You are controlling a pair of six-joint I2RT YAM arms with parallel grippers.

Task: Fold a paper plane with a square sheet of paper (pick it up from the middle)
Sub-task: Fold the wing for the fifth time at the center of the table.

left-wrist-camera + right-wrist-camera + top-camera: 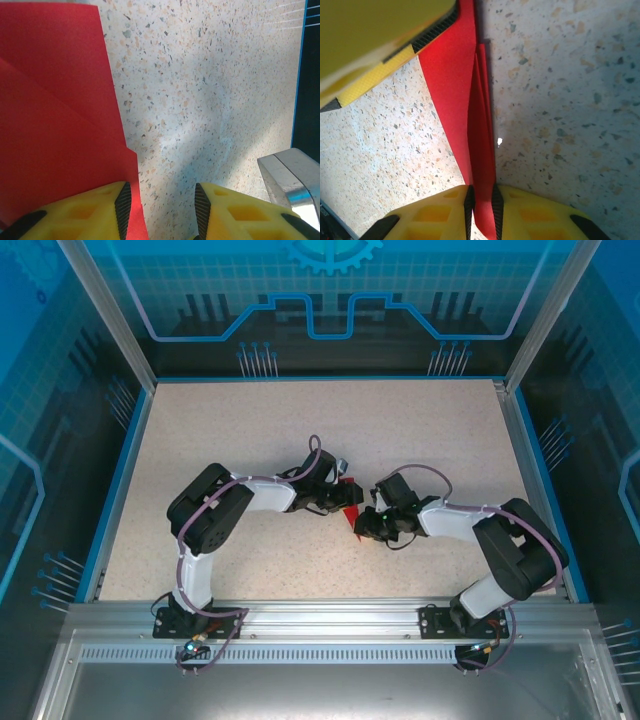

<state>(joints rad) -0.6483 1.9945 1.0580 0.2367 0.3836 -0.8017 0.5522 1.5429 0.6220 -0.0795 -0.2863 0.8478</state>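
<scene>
The red sheet of paper (pixel 349 502) lies mid-table as a creased pointed wedge between both grippers. In the left wrist view the paper (pixel 55 125) lies flat with a diagonal crease. My left gripper (pixel 162 200) is open; its left finger (pixel 95 210) rests over the paper's edge and bare table shows between the pads. In the right wrist view a raised fold of the paper (pixel 481 130) runs up between the pads of my right gripper (pixel 483 202). Its jaws stand a narrow gap apart around that fold. A yellow finger of the left gripper (pixel 375 40) presses on the sheet's far part.
The speckled table (pixel 250 420) is ringed by a blue rim (pixel 120 470) and dark, blue-patterned walls. Both arms meet near the table's middle, grippers almost touching (pixel 358 512). A grey metal part (pixel 292 175) sits at the right of the left wrist view.
</scene>
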